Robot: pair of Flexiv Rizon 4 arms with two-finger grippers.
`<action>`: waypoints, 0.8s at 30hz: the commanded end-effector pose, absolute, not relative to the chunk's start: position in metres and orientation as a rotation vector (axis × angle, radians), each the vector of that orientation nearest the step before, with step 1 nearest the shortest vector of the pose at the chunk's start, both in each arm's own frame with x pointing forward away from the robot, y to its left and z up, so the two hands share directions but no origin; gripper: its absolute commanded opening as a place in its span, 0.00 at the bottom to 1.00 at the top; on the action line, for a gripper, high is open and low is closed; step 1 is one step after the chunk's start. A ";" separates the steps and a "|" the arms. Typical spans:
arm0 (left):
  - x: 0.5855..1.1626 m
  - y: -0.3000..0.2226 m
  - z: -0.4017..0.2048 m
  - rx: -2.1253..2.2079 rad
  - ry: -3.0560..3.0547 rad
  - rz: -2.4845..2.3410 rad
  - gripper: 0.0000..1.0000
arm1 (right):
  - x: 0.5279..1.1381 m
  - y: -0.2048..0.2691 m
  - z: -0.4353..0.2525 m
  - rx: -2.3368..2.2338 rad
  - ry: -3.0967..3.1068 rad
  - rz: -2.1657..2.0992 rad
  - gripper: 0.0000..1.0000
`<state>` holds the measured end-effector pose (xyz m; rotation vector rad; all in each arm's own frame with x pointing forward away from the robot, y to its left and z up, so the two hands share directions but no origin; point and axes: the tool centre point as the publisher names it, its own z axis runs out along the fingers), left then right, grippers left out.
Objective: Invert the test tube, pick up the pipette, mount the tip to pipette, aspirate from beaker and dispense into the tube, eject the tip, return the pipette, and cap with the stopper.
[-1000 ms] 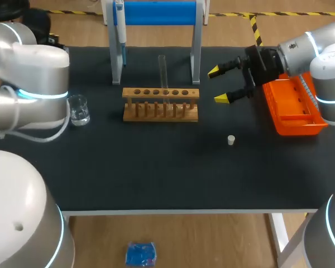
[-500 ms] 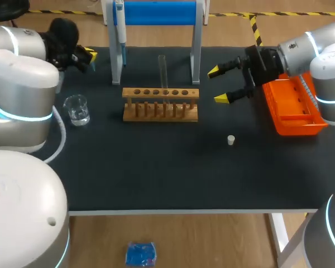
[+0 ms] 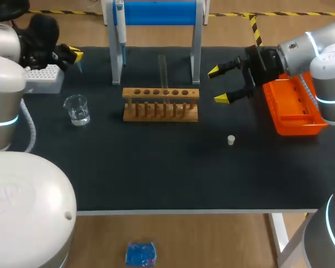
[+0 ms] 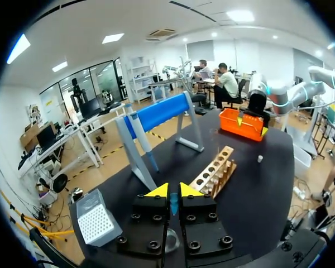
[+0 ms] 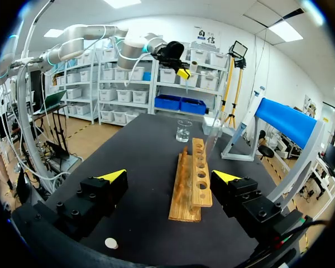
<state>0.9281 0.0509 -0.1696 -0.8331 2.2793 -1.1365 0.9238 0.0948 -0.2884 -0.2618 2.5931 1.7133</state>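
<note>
Test tube (image 3: 162,68) upright in the wooden rack (image 3: 161,104) at mid-desk, untouched by either tool; which end is up, impossible to tell.

Risks, as judged from the layout:
- Black desk (image 3: 156,173): smooth-looking, so may let a nudged rack slide.
- Blue pipette stand (image 3: 156,13), just behind the rack: open to a knock from an arm going for the pipette (image 3: 120,29) hanging by its left post.
- Rack: light, likely to shift or tilt if tugged at a slant.
- Beaker (image 3: 77,109), holding water, near the left arm: could spill under a careless sweep.
- Tube: thin glass, apt to slip or crack under a hard or off-centre pinch.
- Stopper (image 3: 231,140): loose on the desk, apt to roll off if brushed.

Left tool (image 4: 173,191) above the desk's far left corner, near the tip box (image 3: 42,79), fingers close together on a slim blue tip (image 4: 173,205); could drop it if slackened. Right tool (image 3: 218,85) spread wide, holding nothing, hovering between rack and orange tray (image 3: 293,109).

Materials and shapes:
- Desk: matte black, flat.
- Stand: blue bar on pale legs.
- Tray: glossy orange plastic, rectangular.
- Rack: pale wood, with a row of round holes above pegs.
- Tip box: whitish, with a gridded top.
- Beaker: clear, cylindrical.
- Tube: clear, slender.
- Stopper: pale, stubby.
- Tip: blue, narrow.
</note>
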 end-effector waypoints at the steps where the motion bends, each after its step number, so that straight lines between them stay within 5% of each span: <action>1: 0.924 0.056 -0.165 -0.826 2.297 -1.147 0.00 | 0.924 0.094 -0.288 -0.264 2.594 1.713 1.00; 24: 0.881 -0.074 -0.142 -0.438 2.684 -1.275 0.00 | 0.924 0.094 -0.288 -0.264 2.594 1.713 1.00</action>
